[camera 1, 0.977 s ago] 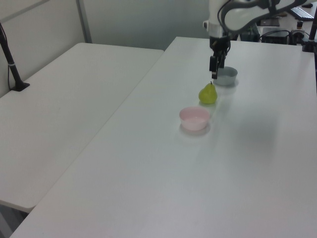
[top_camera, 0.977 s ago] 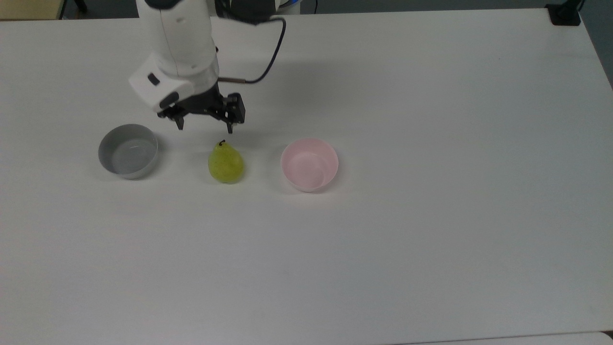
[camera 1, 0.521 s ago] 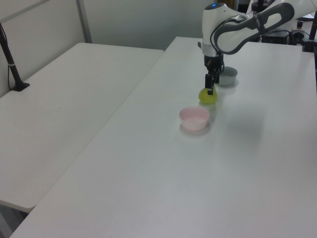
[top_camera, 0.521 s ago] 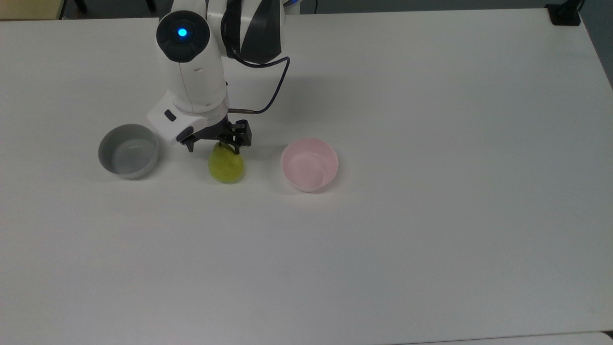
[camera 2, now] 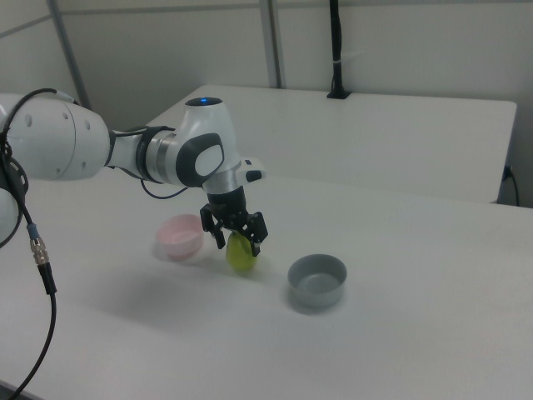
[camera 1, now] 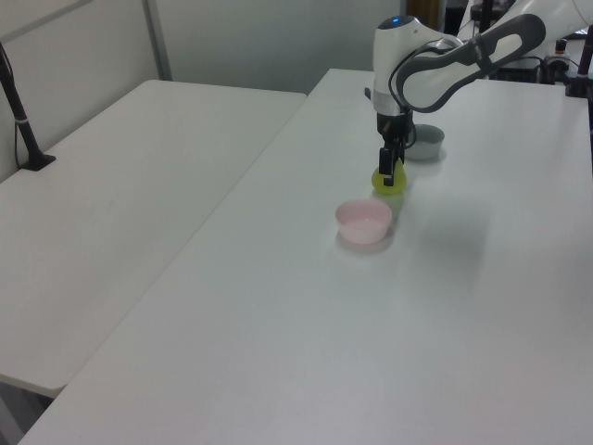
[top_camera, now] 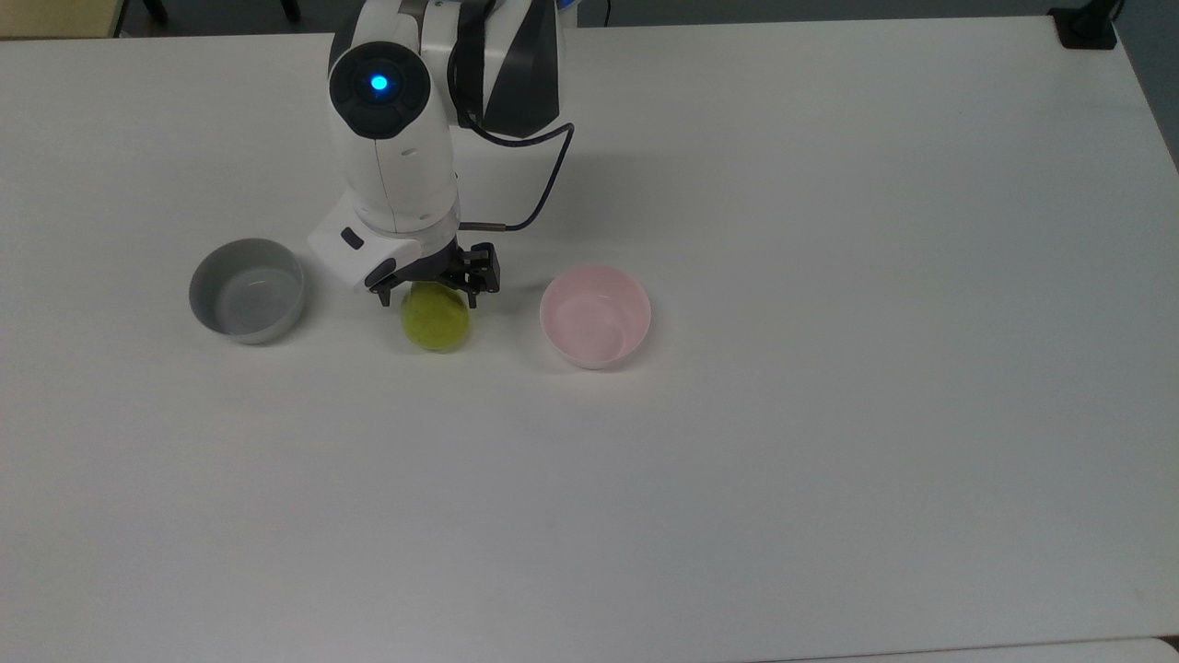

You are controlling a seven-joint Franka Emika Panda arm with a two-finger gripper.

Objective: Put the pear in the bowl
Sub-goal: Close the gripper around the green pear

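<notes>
On the white table (top_camera: 829,460), the arm's hand (top_camera: 433,293) sits down over the pear (top_camera: 435,324), hiding its top and stem in the top view; whether the fingers press it cannot be told, though they stand spread at either side. A second white table (camera 1: 139,185) stands alongside, by pale partition walls. The pear stands on the table between the bowl (top_camera: 595,316) and a grey bowl (top_camera: 246,289), apart from both. Its long axis appears upright, the narrow end hidden under the hand.
</notes>
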